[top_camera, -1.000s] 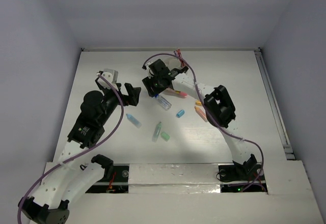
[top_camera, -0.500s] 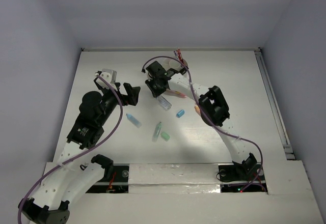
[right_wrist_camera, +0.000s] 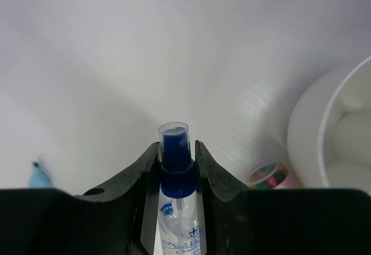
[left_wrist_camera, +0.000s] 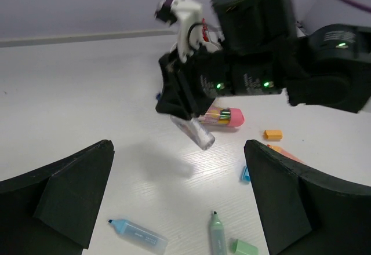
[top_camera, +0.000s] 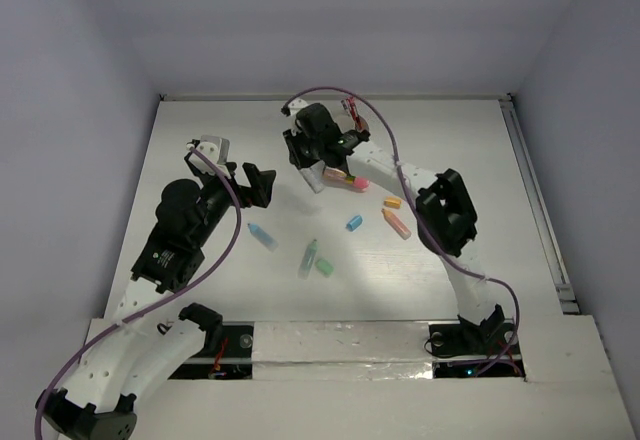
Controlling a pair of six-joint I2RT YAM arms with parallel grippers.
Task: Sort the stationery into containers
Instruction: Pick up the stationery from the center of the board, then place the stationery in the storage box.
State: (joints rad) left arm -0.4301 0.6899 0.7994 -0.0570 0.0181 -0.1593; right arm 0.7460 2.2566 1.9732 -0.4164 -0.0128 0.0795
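- One clear blue-capped tube point(right_wrist_camera: 174, 179) is the piece in hand. It lies lengthwise between the fingers of the right gripper point(right_wrist_camera: 175, 150), low in the centre of the right wrist view, with its cap poking out past the tips.
- The jaws are clamped against both sides of its body. Held along its length like this, it can likely be lowered end-first into a compartment.
- In the left wrist view the tube hangs tilted from that gripper at mid-frame. Its shadow falls apart from it on the table point(left_wrist_camera: 87, 93), so I judge it lifted clear.
- The white cup point(right_wrist_camera: 304, 139) curves in at the right edge of the right wrist view, ahead and to the right of the tube, near it but not touching. The tube is not yet over the rim.
- A pink marker point(right_wrist_camera: 269, 175) lies just beside the cup's wall, toward the lower right.
- An orange stub point(left_wrist_camera: 272, 134) sits right of the pink marker in the left wrist view.
- The left gripper point(left_wrist_camera: 179, 203) is spread wide and holds nothing, with its dark fingers point(left_wrist_camera: 64, 197) filling the lower corners.
- Along the bottom edge between them lie a light blue highlighter point(left_wrist_camera: 139, 235) and a green marker point(left_wrist_camera: 216, 235), both unsorted.
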